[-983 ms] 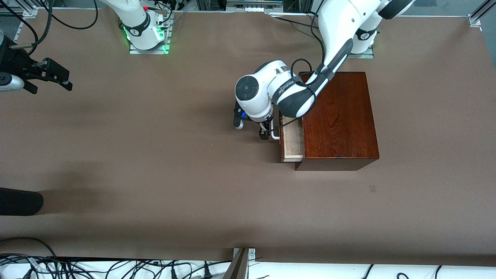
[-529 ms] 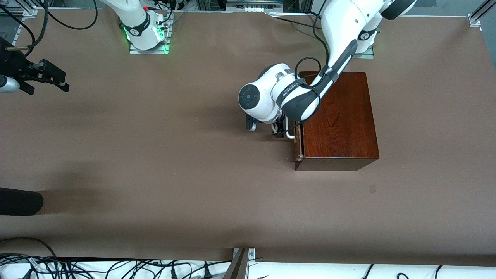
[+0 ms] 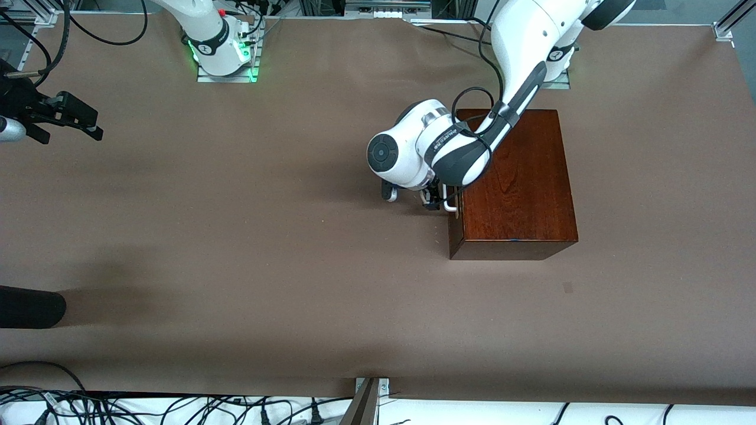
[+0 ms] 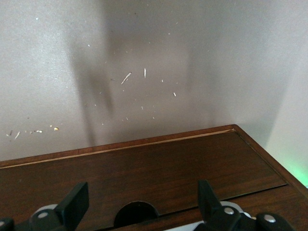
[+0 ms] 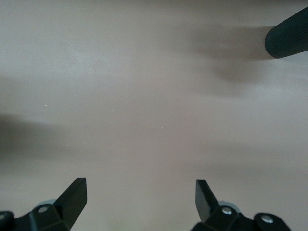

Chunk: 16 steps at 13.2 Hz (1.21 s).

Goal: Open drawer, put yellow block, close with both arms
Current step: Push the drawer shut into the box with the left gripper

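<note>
Right end effector (image 3: 71, 118): hovering over the bare tabletop (image 3: 236, 265) at the right arm's end, well apart from the box; fingers (image 5: 72, 197) spread wide with nothing between them; arm waiting.
Dark rod (image 3: 29, 307): black rounded shape reaching in over the tabletop at the right arm's end, nearer the front camera than the right end effector; seen also in the right wrist view (image 5: 288, 36).
Left end effector (image 3: 440, 200): low at the drawer front, at the white loop handle (image 3: 452, 203); fingers (image 4: 72, 204) spread apart in the left wrist view, straddling the dark wood face without clamping anything.
Drawer (image 3: 453, 227): pushed in, its dark front flush with the box face turned toward the right arm's end; thin pale seam along its edge in the left wrist view (image 4: 144, 166).
Wooden box (image 3: 514, 177): glossy reddish-brown, resting on the tabletop near the left arm's base.
Yellow block: nowhere visible in any view.
</note>
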Available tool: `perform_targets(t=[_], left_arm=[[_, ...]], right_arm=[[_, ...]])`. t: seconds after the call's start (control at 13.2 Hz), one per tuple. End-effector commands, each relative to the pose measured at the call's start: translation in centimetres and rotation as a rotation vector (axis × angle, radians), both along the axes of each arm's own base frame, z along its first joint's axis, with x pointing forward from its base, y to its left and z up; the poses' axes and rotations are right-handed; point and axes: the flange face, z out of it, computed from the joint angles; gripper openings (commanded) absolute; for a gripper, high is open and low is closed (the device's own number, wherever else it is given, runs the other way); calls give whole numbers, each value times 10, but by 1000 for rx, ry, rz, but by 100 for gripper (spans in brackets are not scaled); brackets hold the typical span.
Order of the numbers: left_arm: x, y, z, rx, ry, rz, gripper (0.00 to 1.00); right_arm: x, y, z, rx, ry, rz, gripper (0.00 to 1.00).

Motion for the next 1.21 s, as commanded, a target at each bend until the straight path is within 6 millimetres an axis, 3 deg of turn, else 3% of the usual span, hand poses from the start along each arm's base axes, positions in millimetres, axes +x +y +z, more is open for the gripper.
perform_targets(t=[0.0,0.38,0.53,0.68,0.91,1.13], left_arm=[[4,15,10,74,-12,-42,100],[-5,0,17,50,-29,-9,100],[-6,-16,38,-1,-66,113,100],[-7,-23,79,-70,-88,255,100],[-5,-13,155,-109,-219,479,100],[21,34,221,-107,-280,595,100]], right_arm=[[1,0,5,-5,4,-13,100],[0,0,5,-4,4,-13,100],[1,0,5,-5,4,-13,100],[1,1,5,-5,4,-11,100],[1,0,5,-5,4,-13,100],[1,0,5,-5,4,-13,100]])
